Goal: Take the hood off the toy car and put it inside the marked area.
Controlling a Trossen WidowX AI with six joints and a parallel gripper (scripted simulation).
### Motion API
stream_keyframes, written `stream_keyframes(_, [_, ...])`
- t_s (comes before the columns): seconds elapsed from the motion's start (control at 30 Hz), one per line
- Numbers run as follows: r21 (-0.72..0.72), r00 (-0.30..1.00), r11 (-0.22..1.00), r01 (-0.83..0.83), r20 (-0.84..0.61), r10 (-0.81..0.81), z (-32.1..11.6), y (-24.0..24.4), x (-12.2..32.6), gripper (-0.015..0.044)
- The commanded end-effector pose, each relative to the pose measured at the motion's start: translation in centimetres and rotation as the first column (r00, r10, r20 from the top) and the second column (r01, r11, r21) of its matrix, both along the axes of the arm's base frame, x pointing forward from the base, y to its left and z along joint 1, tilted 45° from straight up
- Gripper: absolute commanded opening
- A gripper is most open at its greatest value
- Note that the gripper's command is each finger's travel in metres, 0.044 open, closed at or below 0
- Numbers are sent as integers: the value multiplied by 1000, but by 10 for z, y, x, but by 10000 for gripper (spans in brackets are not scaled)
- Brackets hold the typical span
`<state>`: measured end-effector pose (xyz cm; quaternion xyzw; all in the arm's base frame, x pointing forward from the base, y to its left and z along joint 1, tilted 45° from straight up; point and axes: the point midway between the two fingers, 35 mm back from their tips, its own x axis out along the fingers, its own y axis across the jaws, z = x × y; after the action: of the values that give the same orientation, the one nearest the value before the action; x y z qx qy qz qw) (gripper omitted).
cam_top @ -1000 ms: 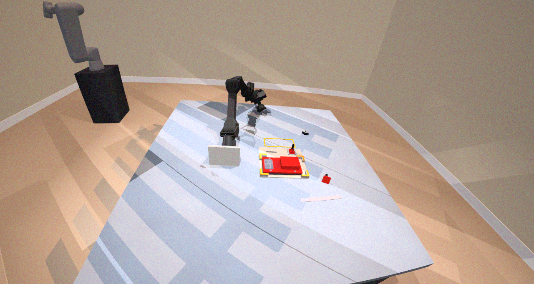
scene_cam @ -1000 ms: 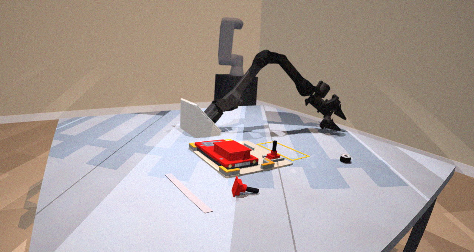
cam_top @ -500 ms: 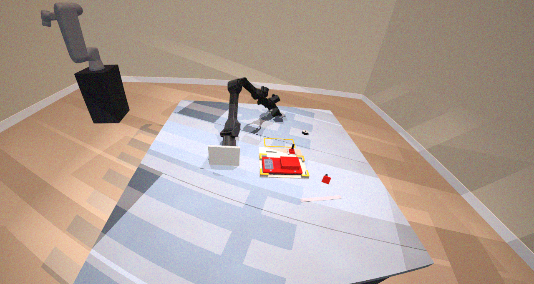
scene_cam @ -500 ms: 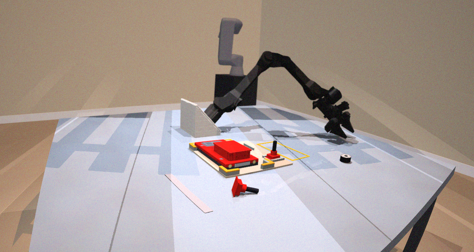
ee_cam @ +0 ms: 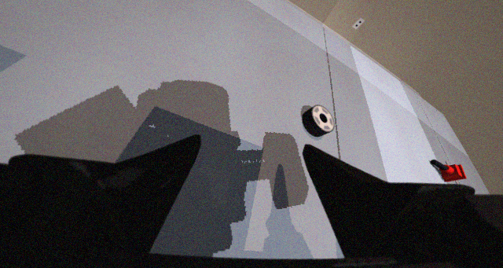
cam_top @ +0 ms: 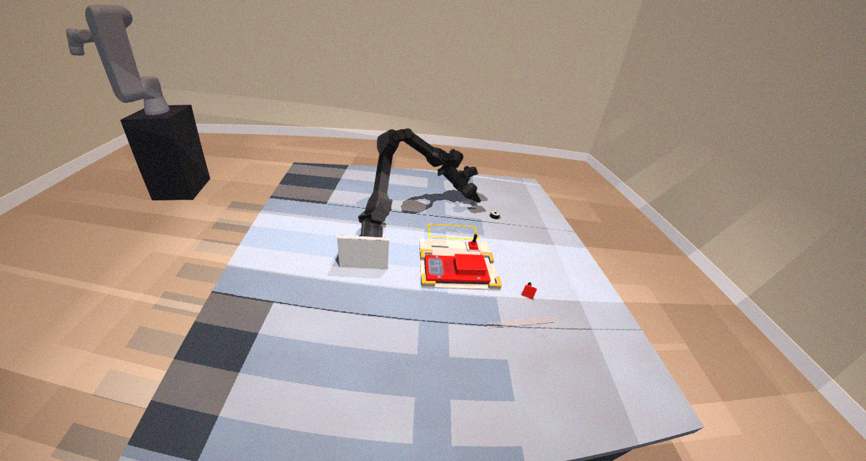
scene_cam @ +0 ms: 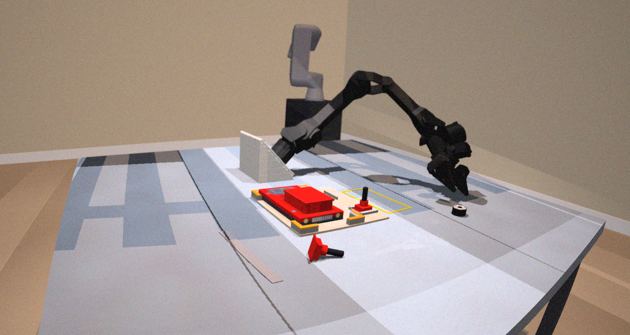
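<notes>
In the top view, the toy car [cam_top: 440,271] [scene_cam: 275,204] sits right of centre on a pale board [cam_top: 448,250] [scene_cam: 374,219], where the yellow corner blocks presumably keep it from sliding. The hood is probably the raised red block [cam_top: 471,264] [scene_cam: 308,196], on the car near its right end. The yellow outline [cam_top: 452,225] [scene_cam: 410,207] just above the board probably marks the area for it, close by for a short carry. The gripper [cam_top: 477,198] [scene_cam: 460,192] [ee_cam: 253,144] hangs above and right of that outline.

In the exterior view, that block is on the car at centre-left, above the grille. The gripper points down at right, apart from the black wheel [scene_cam: 458,210] [cam_top: 494,214] [ee_cam: 311,126], its jaws spread and holding nothing.

In the wrist view, 2 fingers frame bare table and shadow; the wheel lies just above the right fingertip. The car is out of frame, so the gripper probably needs to swing across before descending.
</notes>
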<state>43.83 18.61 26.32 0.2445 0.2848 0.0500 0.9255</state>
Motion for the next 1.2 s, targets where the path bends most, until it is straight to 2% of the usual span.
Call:
stream_keyframes(0.0, [-88, 996, 996, -9, -84, 1, -29, -32, 13, 440])
stream_keyframes(0.33, [-207, 956, 976, -64, -292, 0, -92, -106, 25, 440])
stream_keyframes(0.63, [-212, 868, 967, -141, -496, 17, -150, -180, 11, 440])
stream_keyframes(0.9, [-113, 749, 961, -254, -652, 121, -194, -243, -18, 440])
stream_keyframes(1.17, [91, 641, 945, -313, -714, 281, -229, -301, -65, 440])
